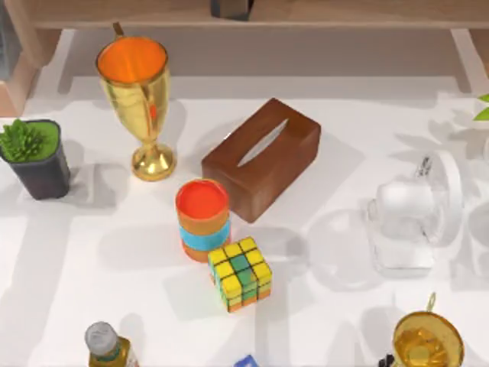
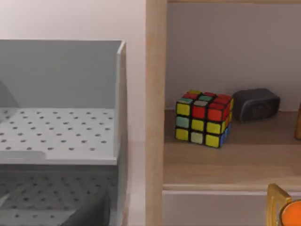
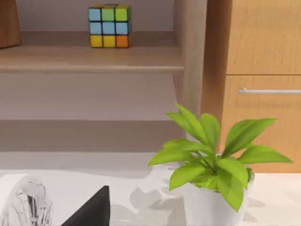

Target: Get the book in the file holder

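Note:
The file holder (image 2: 61, 132) is a grey perforated rack with an upright side wall, seen close in the left wrist view beside a wooden shelf post (image 2: 155, 113). Its tiers hold nothing that I can see. The book is out of view. One dark finger (image 2: 91, 211) of my left gripper pokes in low in front of the holder. One dark finger (image 3: 91, 209) of my right gripper shows over the white table near a wire fan (image 3: 21, 202).
On the table stand a gold trophy (image 1: 141, 92), brown tissue box (image 1: 261, 157), striped orange cup (image 1: 202, 218), Rubik's cube (image 1: 240, 273), grey potted plant (image 1: 34, 157), white fan (image 1: 412, 218), bottle (image 1: 107, 344) and second trophy (image 1: 428, 344). A leafy plant (image 3: 211, 165) stands by the cabinet.

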